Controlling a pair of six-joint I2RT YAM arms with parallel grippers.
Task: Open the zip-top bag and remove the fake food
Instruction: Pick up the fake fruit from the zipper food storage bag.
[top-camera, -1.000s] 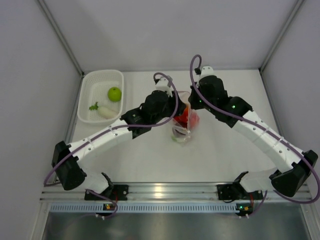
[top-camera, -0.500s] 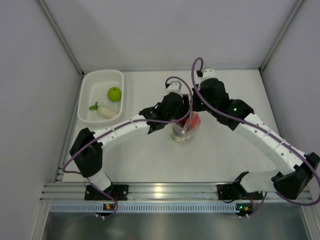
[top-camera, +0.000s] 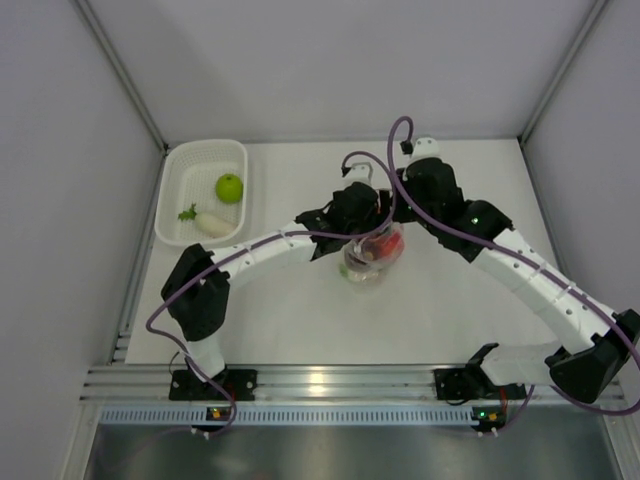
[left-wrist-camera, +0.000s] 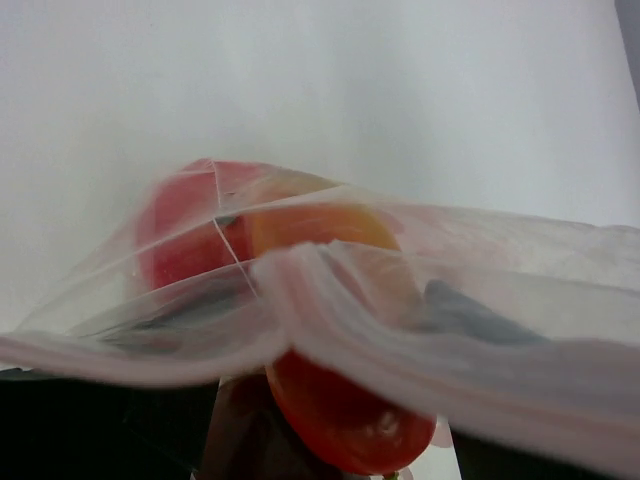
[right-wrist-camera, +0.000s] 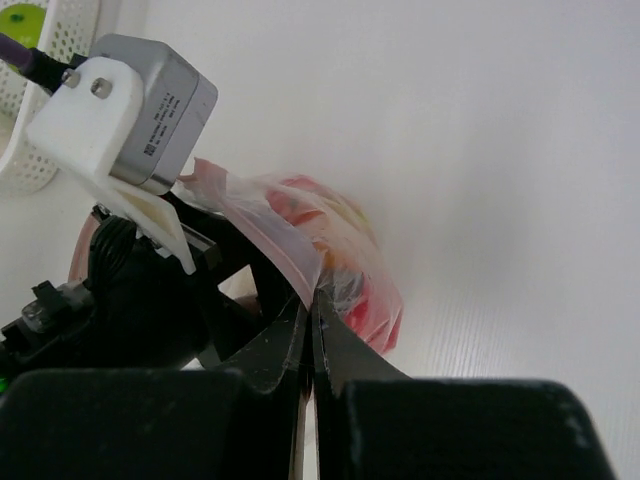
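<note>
Pinching the clear crinkly zip-top bag (top-camera: 372, 258) at its one-o'clock rim, right claw (right-wrist-camera: 310, 298) holds; left claw (top-camera: 367, 231), spread wide, sits at eleven o'clock over the glossy plastic fake food (left-wrist-camera: 340, 420).

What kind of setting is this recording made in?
Most likely a lab test booth, not a kitchen: plain white panel walls box in a white table, two arms are bolted to a metal rail, and the props are a white basket and a zip-top bag of fake food.

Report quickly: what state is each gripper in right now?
Left gripper: open, jaws apart at the zip-top bag mouth.
Right gripper: shut on the zip-top bag's edge.
</note>
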